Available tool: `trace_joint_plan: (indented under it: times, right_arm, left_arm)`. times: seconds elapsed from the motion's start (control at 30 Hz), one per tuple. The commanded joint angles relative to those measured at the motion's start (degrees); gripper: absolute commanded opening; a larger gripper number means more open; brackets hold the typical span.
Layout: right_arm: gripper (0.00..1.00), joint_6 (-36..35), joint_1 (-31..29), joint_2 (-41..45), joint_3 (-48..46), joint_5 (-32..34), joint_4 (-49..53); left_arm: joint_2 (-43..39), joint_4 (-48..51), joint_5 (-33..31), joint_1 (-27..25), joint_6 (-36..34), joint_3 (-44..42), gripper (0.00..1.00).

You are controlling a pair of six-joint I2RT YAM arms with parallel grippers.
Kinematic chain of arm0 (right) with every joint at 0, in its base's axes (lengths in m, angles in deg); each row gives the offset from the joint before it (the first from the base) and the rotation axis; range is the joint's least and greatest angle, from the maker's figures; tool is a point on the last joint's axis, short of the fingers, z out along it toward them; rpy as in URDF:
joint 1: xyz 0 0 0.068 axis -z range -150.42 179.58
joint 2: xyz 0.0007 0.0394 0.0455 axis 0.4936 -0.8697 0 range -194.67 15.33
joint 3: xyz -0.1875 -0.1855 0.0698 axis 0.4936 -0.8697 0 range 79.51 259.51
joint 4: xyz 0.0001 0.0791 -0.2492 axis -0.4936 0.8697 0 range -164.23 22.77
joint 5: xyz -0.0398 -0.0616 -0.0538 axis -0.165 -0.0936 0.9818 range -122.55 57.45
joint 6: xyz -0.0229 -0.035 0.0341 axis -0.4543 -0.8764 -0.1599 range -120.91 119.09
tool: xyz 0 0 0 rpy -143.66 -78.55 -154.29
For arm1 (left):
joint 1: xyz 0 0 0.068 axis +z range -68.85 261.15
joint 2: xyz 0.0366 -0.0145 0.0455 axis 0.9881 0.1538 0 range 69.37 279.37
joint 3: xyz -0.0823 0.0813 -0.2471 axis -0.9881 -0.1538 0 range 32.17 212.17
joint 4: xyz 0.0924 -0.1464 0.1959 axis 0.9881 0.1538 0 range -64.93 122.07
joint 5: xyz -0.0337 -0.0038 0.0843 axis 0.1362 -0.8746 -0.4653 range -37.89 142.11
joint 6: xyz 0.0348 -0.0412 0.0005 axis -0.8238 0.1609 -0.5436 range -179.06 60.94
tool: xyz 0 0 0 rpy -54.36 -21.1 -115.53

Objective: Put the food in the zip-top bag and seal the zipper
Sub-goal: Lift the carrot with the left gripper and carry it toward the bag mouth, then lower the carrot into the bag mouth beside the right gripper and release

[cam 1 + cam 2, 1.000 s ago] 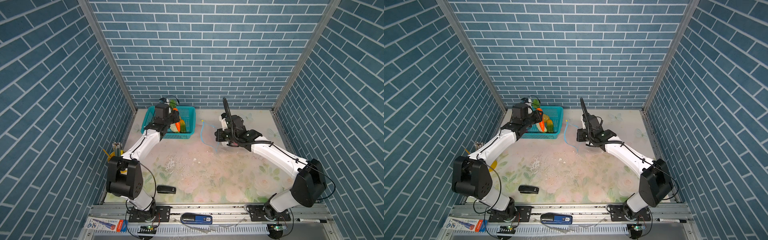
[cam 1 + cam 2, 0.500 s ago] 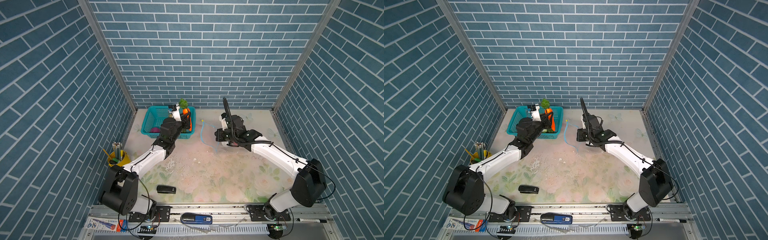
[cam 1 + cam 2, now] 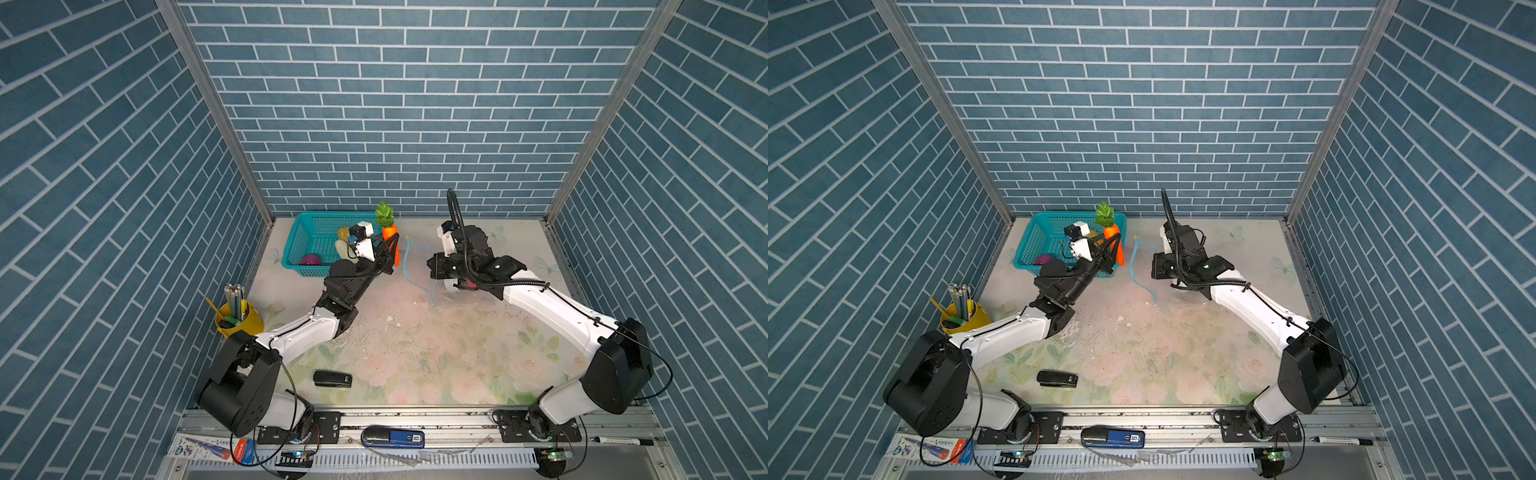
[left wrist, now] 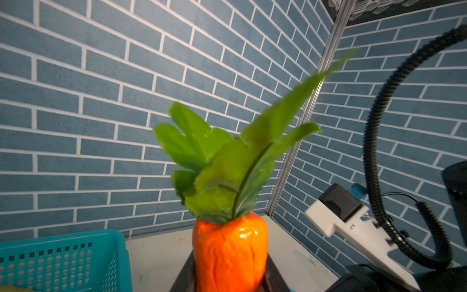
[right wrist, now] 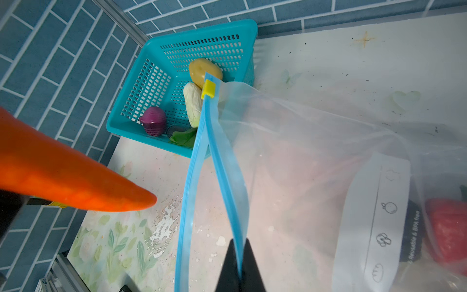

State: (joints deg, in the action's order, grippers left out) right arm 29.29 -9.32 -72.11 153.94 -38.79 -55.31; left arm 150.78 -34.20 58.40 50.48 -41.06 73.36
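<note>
The carrot (image 4: 230, 255) runs off the left wrist view, leaves blurred; the right wrist view's edge crops the strawberry (image 5: 447, 232) inside the zip-top bag (image 5: 303, 141).

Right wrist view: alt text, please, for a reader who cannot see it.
The right gripper pinches one blue zipper lip, holding the clear bag open, with a carrot tip pointing at the mouth. Behind, a teal basket holds a potato, cabbage and onion; a strawberry lies inside the bag.

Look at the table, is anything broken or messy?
Yes. The flowery table cover looks worn: white flaky patches and small crumbs lie on it near the blue zipper. The basket stands upright.
</note>
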Motion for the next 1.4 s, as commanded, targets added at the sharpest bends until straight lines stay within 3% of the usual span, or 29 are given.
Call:
trace_joint_plan:
  times: [0.0, 0.3, 1.37]
  right_arm:
    - [0.0, 0.57, 0.44, 0.61, 3.58, -0.48, 1.28]
    - [0.0, 0.48, 1.01, 0.16, 4.95, -0.79, 1.73]
    - [0.0, 0.21, 1.98, 0.88, 6.02, -1.05, 1.85]
  left_arm:
    - [0.84, -12.61, 2.75, -0.35, -1.14, -0.96, 0.0]
    - [-0.57, -12.62, 5.13, -1.68, -0.7, -3.81, 0.0]
    - [6.19, -20.37, 3.38, -7.98, 2.34, -6.16, 0.01]
